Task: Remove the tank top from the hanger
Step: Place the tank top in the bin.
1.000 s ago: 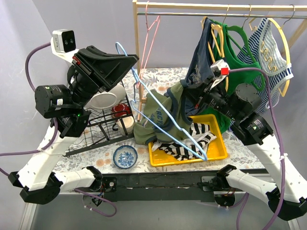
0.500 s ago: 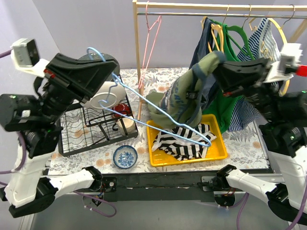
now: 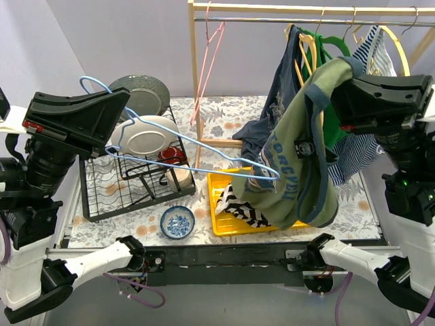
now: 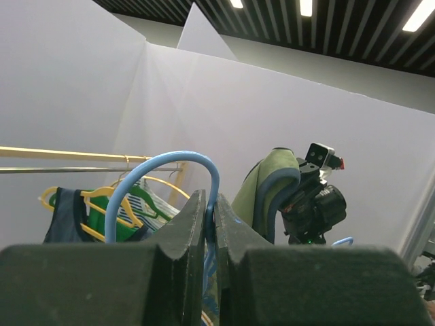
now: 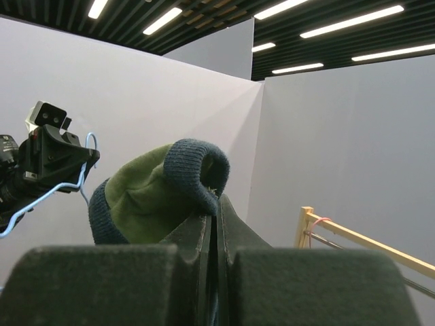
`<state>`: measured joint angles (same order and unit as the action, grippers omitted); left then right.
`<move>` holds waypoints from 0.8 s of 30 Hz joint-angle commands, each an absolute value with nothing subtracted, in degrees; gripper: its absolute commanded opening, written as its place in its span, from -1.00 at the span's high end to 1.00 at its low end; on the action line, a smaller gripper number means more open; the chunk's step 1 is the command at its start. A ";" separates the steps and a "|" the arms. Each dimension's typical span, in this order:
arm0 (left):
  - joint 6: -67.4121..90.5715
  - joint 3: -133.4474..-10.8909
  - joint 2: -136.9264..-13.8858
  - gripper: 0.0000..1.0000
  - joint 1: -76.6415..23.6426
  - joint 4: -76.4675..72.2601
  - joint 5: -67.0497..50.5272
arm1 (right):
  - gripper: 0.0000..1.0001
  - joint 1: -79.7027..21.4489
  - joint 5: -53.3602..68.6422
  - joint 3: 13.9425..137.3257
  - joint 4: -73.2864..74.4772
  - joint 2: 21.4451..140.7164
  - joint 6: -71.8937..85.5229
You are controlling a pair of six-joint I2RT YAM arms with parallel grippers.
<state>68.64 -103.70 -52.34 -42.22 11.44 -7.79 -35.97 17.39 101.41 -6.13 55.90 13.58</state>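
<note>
The olive-green tank top [image 3: 299, 163] with navy trim hangs in the air from my right gripper [image 3: 340, 85], which is shut on its strap [image 5: 197, 170] high at the right. My left gripper [image 3: 119, 102] is shut on the hook of the light-blue wire hanger [image 3: 197, 153], raised at the left; in the left wrist view the hook [image 4: 166, 170] arches over the closed jaws. The hanger's far tip [image 3: 275, 175] is outside the hanging tank top, in front of it. The tank top's hem hangs over the yellow tray [image 3: 221, 224].
A wooden clothes rail [image 3: 299, 9] at the back holds a pink hanger [image 3: 211, 54] and several hung garments [image 3: 380, 47]. A black dish rack [image 3: 129, 180] with plates stands at left, a small blue bowl [image 3: 178, 221] in front. A striped garment [image 3: 241, 207] lies in the yellow tray.
The right arm has risen and the arms have moved apart. The tank top has been lifted higher and stretched out rightward; the hanger has been pulled leftward.
</note>
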 commanded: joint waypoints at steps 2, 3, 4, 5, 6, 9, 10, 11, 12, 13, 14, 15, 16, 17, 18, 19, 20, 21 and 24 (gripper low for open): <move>65.04 -104.94 -51.95 1.00 -42.10 14.59 -5.01 | 0.97 -35.68 17.84 106.17 -10.46 59.23 14.68; 64.95 -104.94 -51.86 1.00 -42.10 14.76 -4.75 | 0.97 -35.68 17.84 107.30 -10.98 59.67 14.85; 64.69 -104.94 -51.86 1.00 -42.10 14.85 -4.66 | 0.97 -35.77 17.84 107.75 -12.47 59.94 14.85; 64.69 -104.94 -51.68 1.00 -42.10 14.77 -4.40 | 0.97 -35.68 17.84 108.19 -13.44 60.64 15.03; 64.69 -105.03 -51.68 1.00 -42.10 14.85 -4.31 | 0.97 -35.77 17.58 108.54 -14.40 60.82 15.29; 64.51 -105.12 -51.50 1.00 -42.10 14.77 -4.31 | 0.97 -35.68 16.53 108.37 -17.40 61.17 15.21; 64.51 -105.12 -51.42 1.00 -42.10 14.85 -4.31 | 0.97 -35.68 16.18 107.33 -17.66 61.00 14.60; 64.51 -105.12 -51.24 1.00 -42.01 14.85 -4.22 | 0.97 -35.77 15.74 106.53 -17.49 60.47 14.15; 64.42 -105.12 -51.15 1.00 -42.01 15.03 -4.13 | 0.97 -35.68 14.60 105.48 -17.40 60.03 13.89; 64.34 -105.20 -51.07 1.00 -42.10 15.20 -3.96 | 0.97 -35.77 13.89 103.90 -17.40 59.59 13.63; 64.07 -105.12 -50.72 1.00 -42.01 15.38 -3.78 | 0.97 -35.77 13.28 100.84 -17.32 58.37 13.36; 63.99 -105.03 -50.45 1.00 -42.10 15.29 -3.34 | 0.97 -35.68 12.84 98.98 -17.23 57.66 13.19; 63.90 -104.86 -50.28 1.00 -42.10 15.29 -3.08 | 0.97 -35.68 12.75 97.40 -16.88 57.05 13.01; 63.64 -104.85 -50.10 1.00 -42.10 15.29 -2.90 | 0.97 -35.68 12.57 93.82 -16.44 55.65 12.92; 63.46 -104.68 -49.84 1.00 -42.10 15.29 -2.64 | 0.97 -35.77 12.22 92.04 -15.13 54.94 12.92; 63.37 -104.59 -49.75 1.00 -42.01 15.29 -2.20 | 0.97 -35.68 12.13 90.37 -14.33 54.32 12.66; 63.20 -104.59 -49.66 1.00 -42.01 15.38 -2.11 | 0.97 -35.68 11.87 88.44 -13.28 53.01 11.61; 62.93 -104.42 -49.57 1.00 -42.10 15.29 -1.94 | 0.97 -35.68 10.91 85.63 -10.40 52.39 11.25; 62.40 -104.06 -49.39 1.00 -42.10 15.38 -1.14 | 0.97 -35.68 7.49 82.02 -4.85 51.15 8.71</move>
